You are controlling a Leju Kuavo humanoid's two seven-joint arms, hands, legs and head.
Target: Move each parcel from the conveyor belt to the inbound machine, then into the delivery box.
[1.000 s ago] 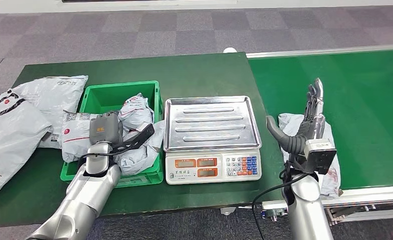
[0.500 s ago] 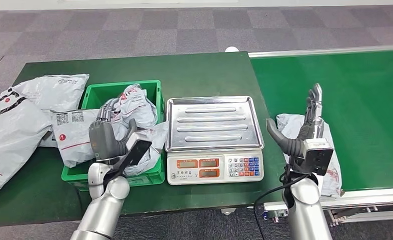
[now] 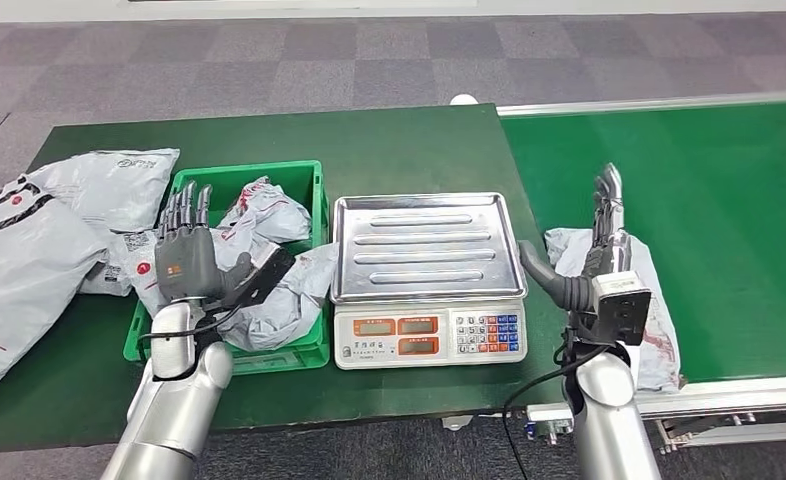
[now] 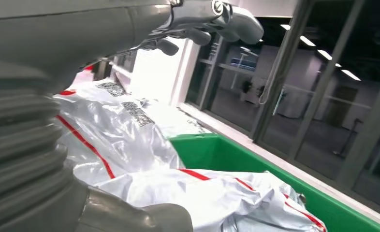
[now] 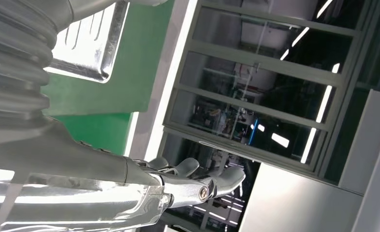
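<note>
A grey parcel (image 3: pixel 649 300) lies on the green conveyor belt (image 3: pixel 729 200) near its left edge. My right hand (image 3: pixel 601 265) stands upright in front of it, fingers straight and apart, holding nothing. The scale (image 3: pixel 424 275) with a bare steel tray sits between belt and the green delivery box (image 3: pixel 244 190). Crumpled grey parcels (image 3: pixel 269 250) fill the box and spill over its rim. My left hand (image 3: pixel 187 255) is raised over the box's left side, fingers spread, empty. The left wrist view has the parcels (image 4: pixel 144 159) and the box's rim (image 4: pixel 275 169).
Large grey mail bags (image 3: pixel 39 240) lie on the dark green table (image 3: pixel 389 140) left of the box. The table's front edge runs just below the scale and box. Grey tiled floor lies beyond the table.
My left hand has let go of the parcel in the box, risen and turned upright with fingers spread. My right hand has shifted slightly left in front of the belt parcel.
</note>
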